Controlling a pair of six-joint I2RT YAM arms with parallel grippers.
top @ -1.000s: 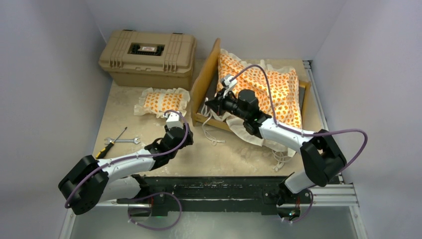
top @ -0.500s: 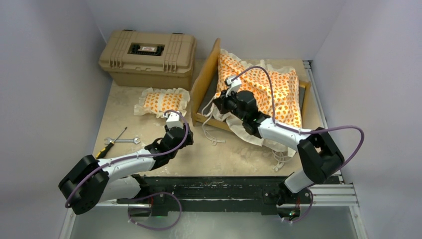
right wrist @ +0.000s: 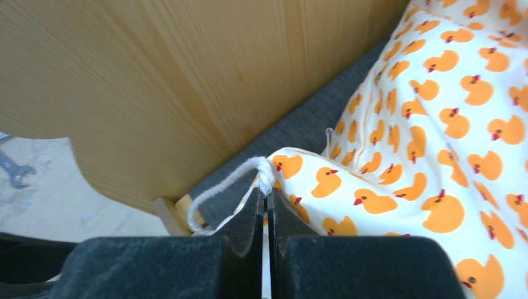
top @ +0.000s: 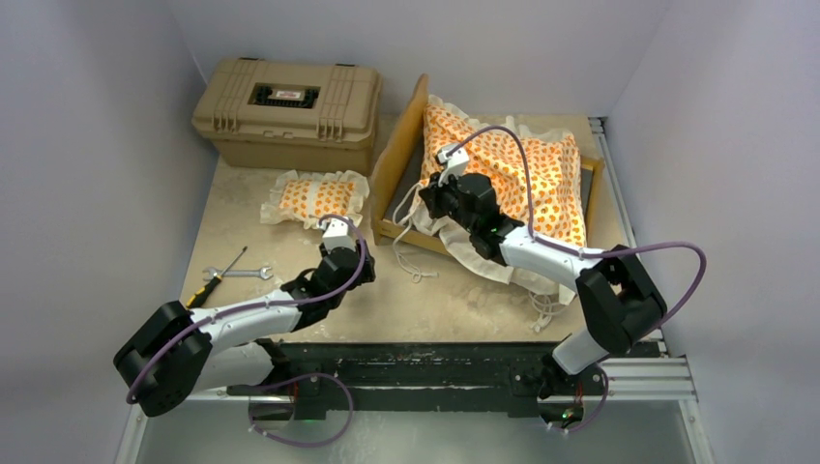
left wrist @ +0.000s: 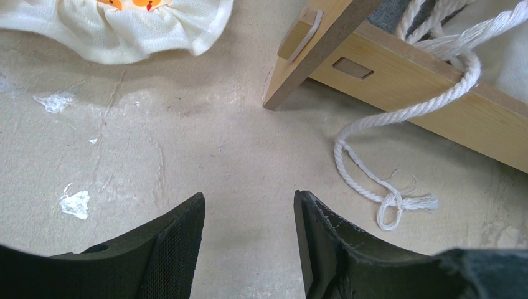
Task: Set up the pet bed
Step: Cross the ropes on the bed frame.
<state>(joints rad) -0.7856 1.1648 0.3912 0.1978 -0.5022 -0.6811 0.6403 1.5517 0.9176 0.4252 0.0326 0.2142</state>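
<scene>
Workspace: a tan, mottled table [top: 290, 300] with white scuffs and chipped patches, boxed in by pale grey walls [top: 97, 145] on three sides. A tan hard case [top: 286, 111] is sitting closed at the far left. A wrench [top: 242, 274] and a screwdriver [top: 215, 280] are lying near the left edge.

The pet bed frame [top: 398, 164] is standing at the far right of the table, just beside the case, with its headboard upright on the left side. The mattress cushion [top: 546, 179] is lying bunched inside it, with its white ruffle spilling over the near rail. The pillow [top: 317, 198] is resting on the table left of the frame, in front of the case.

I am holding the left gripper [left wrist: 249, 205] above bare table with its fingers spread and nothing between them. A white cord [left wrist: 392, 200] is trailing over the frame rail onto the table just ahead of it.

The right gripper [right wrist: 266, 198] is sitting at the cushion's corner by the headboard, fingers pressed together. A cord loop [right wrist: 227, 182] is emerging right at the tips; I cannot tell whether cord or fabric is actually pinched.
</scene>
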